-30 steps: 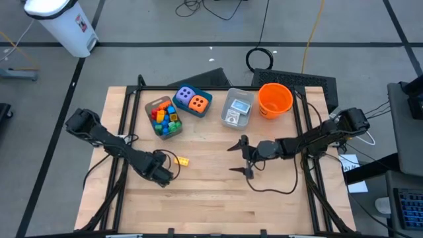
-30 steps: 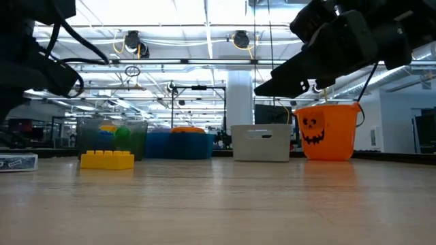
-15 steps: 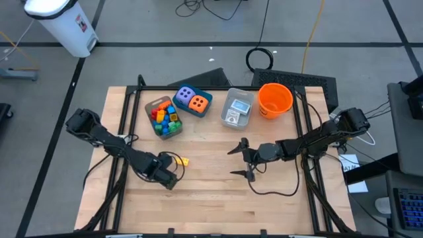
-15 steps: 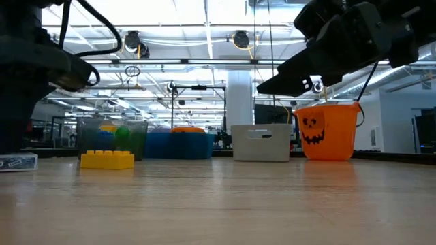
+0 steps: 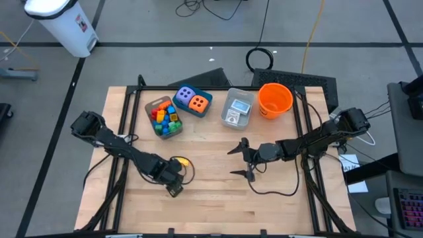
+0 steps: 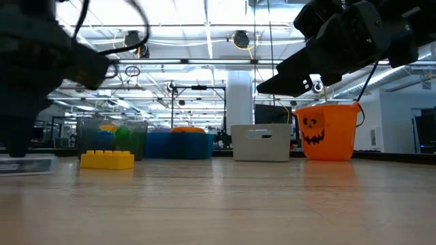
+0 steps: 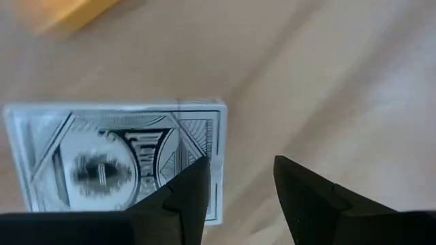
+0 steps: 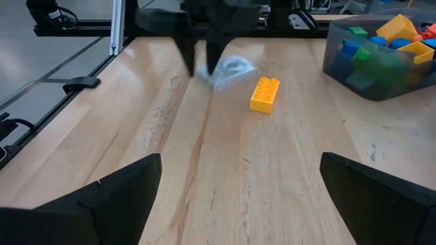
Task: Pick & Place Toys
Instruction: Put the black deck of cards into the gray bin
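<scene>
Hanging low over the wooden table [image 5: 218, 198], the left gripper [image 5: 173, 186] has its 2 fingers [image 7: 187, 194] partly apart, with 1 finger over the edge of a flat card [image 7: 116, 160] lying on the wood; I cannot tell if it pinches it. A yellow brick [image 8: 264, 94] lies just beside the card. The right gripper [image 5: 245, 160] waits mid-table, spread wide, holding nothing. More bricks fill a clear bin [image 5: 163, 117]

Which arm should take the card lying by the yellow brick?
Left. Its gripper hangs right over the card, one finger above its edge. The right gripper waits open at mid-table, farther away.
</scene>
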